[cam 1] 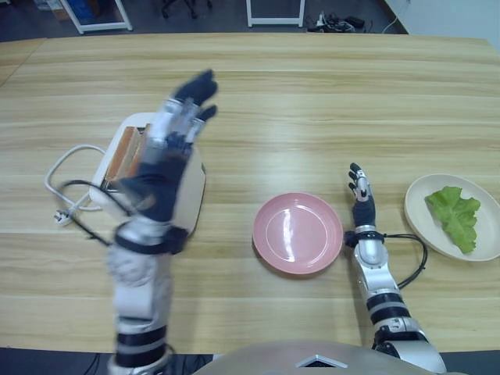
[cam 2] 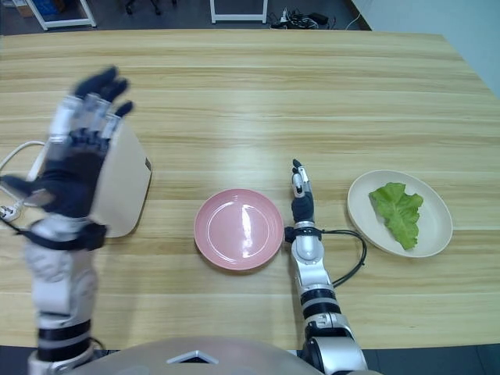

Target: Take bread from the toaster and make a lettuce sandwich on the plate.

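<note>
Some bread (cam 1: pixel 126 156): brown top edges stand in the slots of the toaster (cam 2: pixel 126 186). The count is unclear, as the raised arm covers part of the slots.
- Handling (judged): light, stiff, dry and crumbly, possibly warm. It would break if squeezed hard.
- Hold: pinch the exposed top edge across its two flat faces and lift straight up, clear of the slot.

Toaster: cream body, toward the left edge of the surface (cam 1: pixel 312 94). Its cord (cam 1: pixel 56 173) loops off toward that edge.

Left hand (cam 1: pixel 160 168): raised above the toaster with fingers spread, holding nothing.

Plate (cam 1: pixel 269 250): pink and bare, centrally placed toward the near edge, well apart from the toaster.

Right hand (cam 1: pixel 363 205): held a little above the surface just beside the plate, between it and the dish (cam 1: pixel 418 195). Its fingers are straight, close together and pointing at the far edge, with nothing in them.

Lettuce (cam 1: pixel 455 215): one green leaf in the cream dish, toward the right edge.
- Handling (judged): soft, limp, very light and easily torn.
- Hold: best taken gently at the thicker rib end.
</note>
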Tool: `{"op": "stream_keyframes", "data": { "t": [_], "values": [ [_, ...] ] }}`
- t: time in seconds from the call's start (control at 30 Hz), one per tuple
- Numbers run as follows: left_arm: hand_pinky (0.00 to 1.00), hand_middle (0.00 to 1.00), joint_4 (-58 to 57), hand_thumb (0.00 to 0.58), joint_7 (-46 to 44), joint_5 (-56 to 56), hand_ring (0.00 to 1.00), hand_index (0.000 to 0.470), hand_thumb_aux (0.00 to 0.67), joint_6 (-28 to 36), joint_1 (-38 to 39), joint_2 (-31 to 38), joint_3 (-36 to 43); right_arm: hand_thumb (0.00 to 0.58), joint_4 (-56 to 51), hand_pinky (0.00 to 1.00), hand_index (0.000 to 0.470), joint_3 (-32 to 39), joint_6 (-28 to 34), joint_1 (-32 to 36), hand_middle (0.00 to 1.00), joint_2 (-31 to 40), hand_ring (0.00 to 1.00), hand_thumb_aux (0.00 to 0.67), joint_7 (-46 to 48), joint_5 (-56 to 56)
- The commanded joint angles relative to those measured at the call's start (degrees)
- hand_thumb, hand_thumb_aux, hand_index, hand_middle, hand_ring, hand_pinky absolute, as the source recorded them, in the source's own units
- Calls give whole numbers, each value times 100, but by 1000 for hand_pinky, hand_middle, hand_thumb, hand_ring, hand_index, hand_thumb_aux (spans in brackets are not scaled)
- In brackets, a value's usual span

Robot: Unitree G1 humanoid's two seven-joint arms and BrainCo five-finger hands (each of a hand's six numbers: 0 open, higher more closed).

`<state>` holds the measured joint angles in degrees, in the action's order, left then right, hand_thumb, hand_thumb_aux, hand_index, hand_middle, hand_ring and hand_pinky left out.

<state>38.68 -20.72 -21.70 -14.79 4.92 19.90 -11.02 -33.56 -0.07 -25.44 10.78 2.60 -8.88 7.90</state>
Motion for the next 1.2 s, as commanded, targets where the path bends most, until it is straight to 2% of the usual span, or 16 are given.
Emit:
{"op": "stream_keyframes", "data": {
  "t": [0.03,0.1,0.2,0.43,0.77,1.2],
  "values": [
    [0,0,81,0,230,102,0,0,0,251,26,694,-1641,0,-417,0,0,25,-168,207,0,-68,0,0,-129,53],
    [0,0,-350,0,620,1205,0,0,0,404,-18,927,-2146,0,-513,0,0,29,-234,228,0,-72,0,0,-163,52],
    [0,0,-1354,0,1396,3599,0,0,0,578,30,1383,-2173,0,-572,0,0,37,-295,215,0,-70,0,0,-208,47],
    [0,0,-2944,0,2262,5921,0,0,0,1397,92,1599,-1166,0,-525,0,0,44,-312,172,0,-32,0,0,-207,27],
    [0,0,-3597,0,2262,6727,0,0,0,2174,298,1755,-428,0,-330,0,0,8,-285,-2,0,37,0,0,-205,9],
    [0,0,-3229,0,2610,6878,0,0,0,2892,445,1830,-596,0,-167,0,0,-18,-201,-103,0,55,0,0,-171,4]
  ]
}}
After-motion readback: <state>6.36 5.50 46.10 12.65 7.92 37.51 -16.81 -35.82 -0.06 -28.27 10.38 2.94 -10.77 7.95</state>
